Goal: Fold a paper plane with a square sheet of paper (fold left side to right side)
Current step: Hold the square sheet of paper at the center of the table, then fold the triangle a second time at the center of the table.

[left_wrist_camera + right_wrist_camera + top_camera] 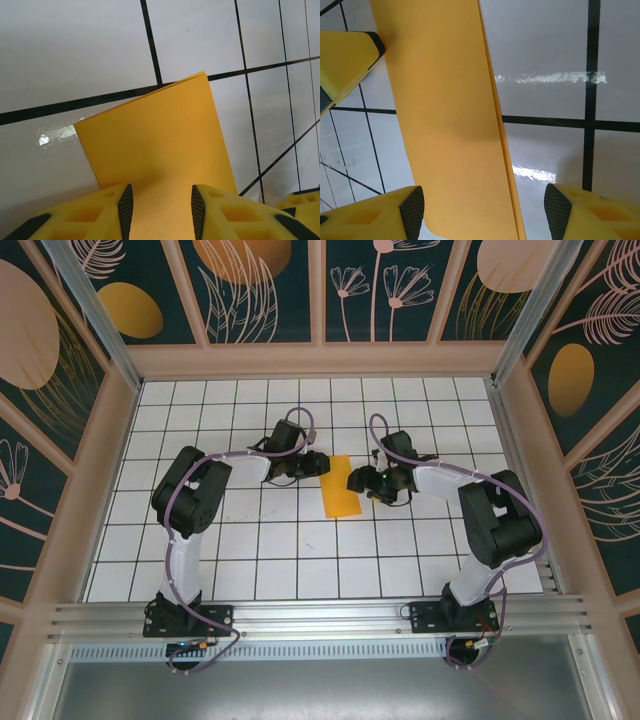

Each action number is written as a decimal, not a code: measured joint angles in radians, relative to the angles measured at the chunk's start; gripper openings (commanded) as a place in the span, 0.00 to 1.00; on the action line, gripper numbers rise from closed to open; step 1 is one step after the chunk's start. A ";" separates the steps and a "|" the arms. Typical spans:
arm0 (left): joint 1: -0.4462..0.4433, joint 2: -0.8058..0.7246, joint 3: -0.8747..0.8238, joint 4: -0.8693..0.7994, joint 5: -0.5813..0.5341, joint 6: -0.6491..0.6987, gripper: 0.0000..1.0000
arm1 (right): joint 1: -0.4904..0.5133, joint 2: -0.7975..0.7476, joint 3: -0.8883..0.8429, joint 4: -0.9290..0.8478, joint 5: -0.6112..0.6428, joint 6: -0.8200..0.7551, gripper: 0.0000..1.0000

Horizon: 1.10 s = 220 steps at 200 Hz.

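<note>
Left end effector (161, 209) narrowly parted, right end effector (485, 210) wide, both straddling folded orange paper (340, 486)

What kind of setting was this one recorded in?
Likely a purpose-built robot test booth, not a home or workshop: a white gridded tabletop boxed in by dark panels painted with leaves and ovals, and an aluminium mounting rail along the near edge.

The sheet of paper (160, 150) lying between the left fingers (90, 217) is plain bright orange. The left fingers and the right fingers (365, 217) are yellow with black ribbed pads. The bench (275, 540) beneath them is glossy white tile, crossed by a black grid.
</note>
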<state>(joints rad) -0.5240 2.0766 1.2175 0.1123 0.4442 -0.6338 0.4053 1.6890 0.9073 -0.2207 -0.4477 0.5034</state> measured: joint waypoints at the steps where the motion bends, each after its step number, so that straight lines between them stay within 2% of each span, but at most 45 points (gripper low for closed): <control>1: 0.000 0.000 0.000 0.000 0.000 0.000 0.39 | 0.000 0.000 0.000 0.000 0.000 0.000 0.68; 42: -0.006 0.002 0.017 -0.032 -0.020 0.005 0.39 | 0.000 0.000 0.003 -0.001 0.002 0.000 0.68; 128: -0.045 0.031 0.120 -0.180 -0.139 0.050 0.39 | -0.011 0.000 0.003 0.003 -0.005 0.003 0.68; 220: -0.047 0.032 0.122 -0.183 -0.143 0.057 0.39 | -0.010 0.064 0.003 0.059 -0.098 0.038 0.61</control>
<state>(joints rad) -0.5709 2.1086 1.3392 -0.0711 0.3012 -0.5770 0.3958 1.7535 0.9100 -0.1619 -0.5457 0.5415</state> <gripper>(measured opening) 0.394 0.619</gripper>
